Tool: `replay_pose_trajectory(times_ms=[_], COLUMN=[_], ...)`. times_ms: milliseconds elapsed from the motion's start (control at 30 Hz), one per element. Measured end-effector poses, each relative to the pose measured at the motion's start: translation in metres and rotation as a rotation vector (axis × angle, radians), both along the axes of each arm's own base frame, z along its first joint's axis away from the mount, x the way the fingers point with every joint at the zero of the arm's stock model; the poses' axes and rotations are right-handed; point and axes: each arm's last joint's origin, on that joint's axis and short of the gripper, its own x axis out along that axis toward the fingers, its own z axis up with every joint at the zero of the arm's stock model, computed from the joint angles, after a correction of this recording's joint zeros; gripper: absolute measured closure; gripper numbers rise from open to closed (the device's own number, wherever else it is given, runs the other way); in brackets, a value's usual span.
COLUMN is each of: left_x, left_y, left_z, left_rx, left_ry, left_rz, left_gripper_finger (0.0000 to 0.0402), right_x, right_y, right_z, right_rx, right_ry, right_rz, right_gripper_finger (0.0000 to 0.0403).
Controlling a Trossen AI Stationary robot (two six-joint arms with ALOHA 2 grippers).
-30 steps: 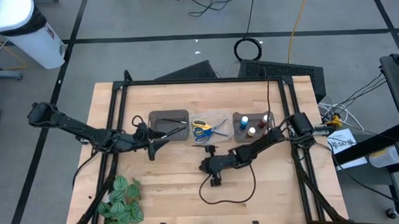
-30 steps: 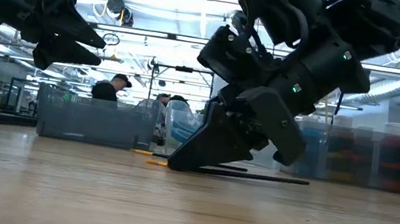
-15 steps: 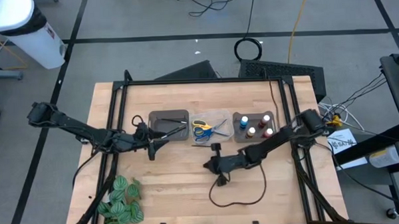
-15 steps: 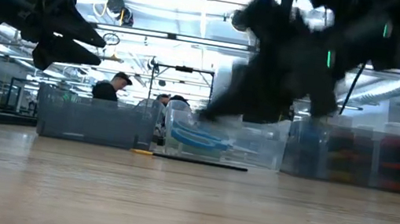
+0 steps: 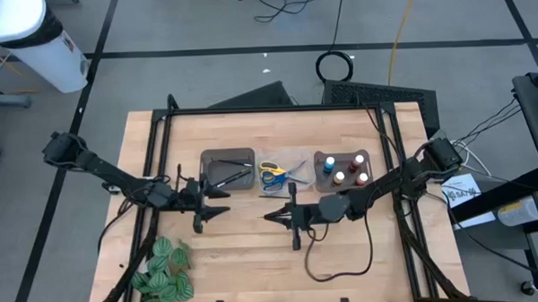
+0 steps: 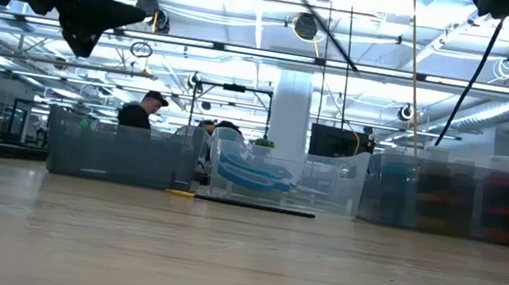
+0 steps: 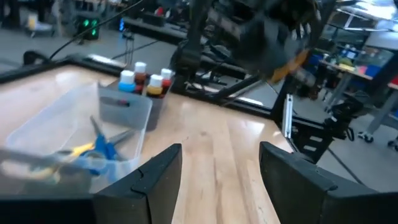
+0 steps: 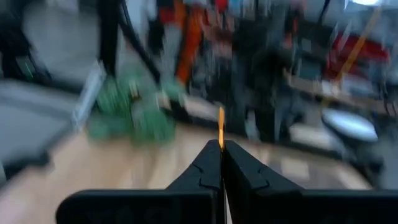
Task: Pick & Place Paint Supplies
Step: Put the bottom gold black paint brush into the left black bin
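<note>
Four small paint bottles (image 5: pixel 343 170) stand upright, close together, right of the frame's centre in the high view, with white caps. Scissors (image 5: pixel 279 175) with blue and yellow handles lie flat at centre. Left of them rest thin dark paintbrushes (image 5: pixel 230 177). One paintbrush (image 6: pixel 243 203), yellow-ended, lies flat on the tabletop in the low view. Another thin brush (image 8: pixel 221 132), orange-tipped, is pinched in the right end effector (image 8: pixel 221 163).

A pale wooden worktop (image 5: pixel 246 250) is seen from above, edged by a dark frame. Three bins are set in a row across its middle: a grey bin (image 5: pixel 228 171) at left, a clear bin (image 5: pixel 284 174) in the centre, a grey bin with paint bottles (image 5: pixel 342 172) at right. A green leafy bunch (image 5: pixel 163 269) lies at the near left corner. A thin dark paintbrush (image 6: pixel 250 205) lies on the wood just before the bins.
</note>
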Motion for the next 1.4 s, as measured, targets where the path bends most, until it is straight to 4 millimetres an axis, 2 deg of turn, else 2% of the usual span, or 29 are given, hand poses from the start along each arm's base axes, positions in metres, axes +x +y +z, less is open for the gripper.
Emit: replay_pose_trajectory(times_ms=[133,267,600,733,867,1033,1100,1167,1333,1400], left_x=[0.009,0.029,0.114,0.141,0.156,0.158,0.158,0.158,0.158,0.158], left_y=[-0.008,-0.018,-0.054,-0.065,-0.068,-0.065,-0.065,-0.065,-0.065,-0.065], left_z=[-0.003,-0.006,0.018,0.028,0.035,0.036,0.035,0.033,0.032,0.032], left_rx=[0.043,0.125,0.349,0.415,0.417,0.403,0.401,0.409,0.419,0.418], left_ry=[-0.019,0.024,-0.010,-0.044,-0.067,-0.063,-0.052,-0.035,-0.021,-0.022], left_rz=[-0.019,-0.025,-0.016,-0.009,0.008,0.028,0.028,0.025,0.009,0.005], left_gripper_finger=[0.0176,0.0176,0.0176,0.0176,0.0176,0.0179,0.0195,0.0228,0.0361,0.0384], right_x=[0.000,0.000,0.000,-0.001,-0.002,-0.002,-0.002,-0.002,-0.002,-0.002], right_y=[-0.001,-0.002,-0.001,0.000,0.002,0.005,0.005,0.005,0.005,0.005], right_z=[0.016,0.019,0.019,0.019,0.019,0.019,0.019,0.019,0.019,0.018], right_rx=[0.037,0.052,0.050,0.050,0.050,0.043,0.038,0.031,0.025,0.024], right_ry=[-0.155,-0.185,-0.180,-0.180,-0.180,-0.179,-0.180,-0.181,-0.182,-0.177], right_rz=[0.070,0.095,0.098,0.103,0.110,0.113,0.113,0.112,0.112,0.108], right_gripper_finger=[0.0403,0.0403,0.0403,0.0403,0.0403,0.0403,0.0403,0.0403,0.0403,0.0403])
